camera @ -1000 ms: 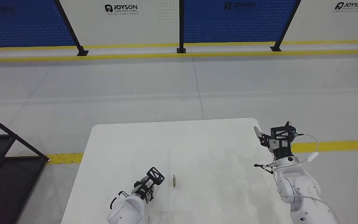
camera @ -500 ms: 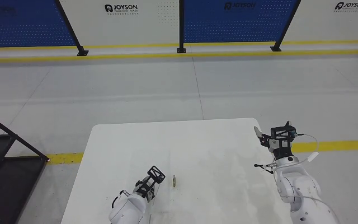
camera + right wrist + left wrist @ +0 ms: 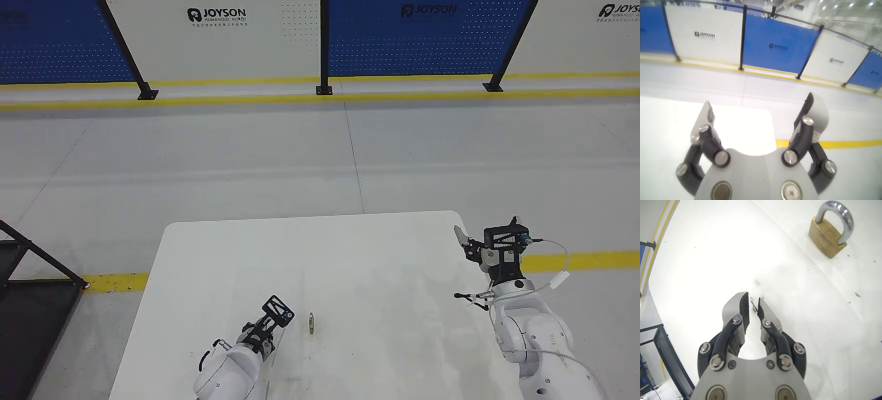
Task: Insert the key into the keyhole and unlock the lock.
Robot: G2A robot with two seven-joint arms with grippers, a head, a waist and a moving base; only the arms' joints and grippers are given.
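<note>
The left gripper sits close to the table's near edge, left of its middle. Its jaws are drawn almost together around a thin metal sliver that I take to be the key, seen edge-on between the pads and pointing out past the tips.

Just beside it, toward the right edge, the padlock stands upright on the table, apart from the jaws. From the jaws it lies ahead and off to the right. Its long axis runs roughly from the near edge toward the far edge, with the steel shackle on top and the brass body's base down on the table. The keyhole itself is not visible. By my reading, the coming move depends on lining the key's blade up with that base, and the left arm is by far the nearer.

The right gripper hangs over the far right corner, jaws spread wide with nothing between them, well apart from the padlock.

No writing is legible on the padlock. The barrier panels beyond the table carry printed logos.
</note>
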